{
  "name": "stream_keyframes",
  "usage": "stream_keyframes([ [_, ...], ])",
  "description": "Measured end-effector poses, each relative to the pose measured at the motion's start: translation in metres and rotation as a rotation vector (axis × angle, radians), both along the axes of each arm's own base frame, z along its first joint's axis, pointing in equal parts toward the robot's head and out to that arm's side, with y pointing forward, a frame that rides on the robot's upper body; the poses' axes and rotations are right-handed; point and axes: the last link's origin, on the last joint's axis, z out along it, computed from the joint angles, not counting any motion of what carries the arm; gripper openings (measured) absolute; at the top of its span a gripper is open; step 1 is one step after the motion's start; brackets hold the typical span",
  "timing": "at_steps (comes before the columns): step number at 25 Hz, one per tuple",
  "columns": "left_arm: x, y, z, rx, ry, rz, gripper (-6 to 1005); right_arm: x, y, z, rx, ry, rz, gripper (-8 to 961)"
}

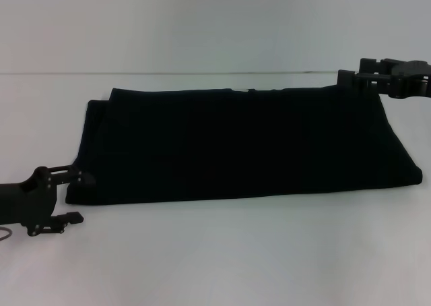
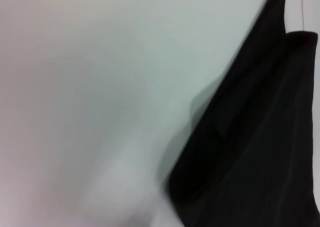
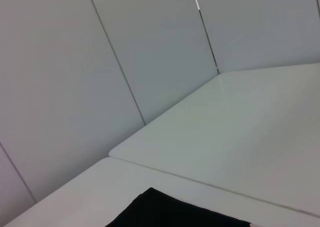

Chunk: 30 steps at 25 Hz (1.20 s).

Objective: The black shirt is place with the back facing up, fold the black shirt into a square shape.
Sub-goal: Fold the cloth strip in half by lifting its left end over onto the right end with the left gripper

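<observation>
Just beside your left gripper (image 1: pixel 73 197), open and empty, lies the black shirt (image 1: pixel 242 144), folded long; right gripper (image 1: pixel 350 77), open and empty too, up near the shirt's far right corner.

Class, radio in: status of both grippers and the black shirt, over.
Left gripper open at the near left corner of the black shirt. Right gripper at the far right corner. Shirt folded to a long band on the white table. Nothing in the way.

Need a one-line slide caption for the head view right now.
Black shirt folded into a long band on the white table; left gripper at its near-left corner, right gripper at its far-right corner.
</observation>
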Motion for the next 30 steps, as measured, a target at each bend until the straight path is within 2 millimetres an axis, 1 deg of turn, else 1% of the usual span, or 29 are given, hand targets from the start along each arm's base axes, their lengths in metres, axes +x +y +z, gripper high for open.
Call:
stream_keyframes([
  [9, -0.0011, 0.0057, -0.0006, 0.021, 0.014, 0.01, 793, 0.0002, -0.0005, -0.0017, 0.003, 0.005, -0.002, 938],
  [30, -0.0059, 0.0102, -0.0003, 0.053, 0.038, 0.031, 791, -0.0009, 0.0005, 0.0002, 0.014, 0.016, 0.001, 939],
])
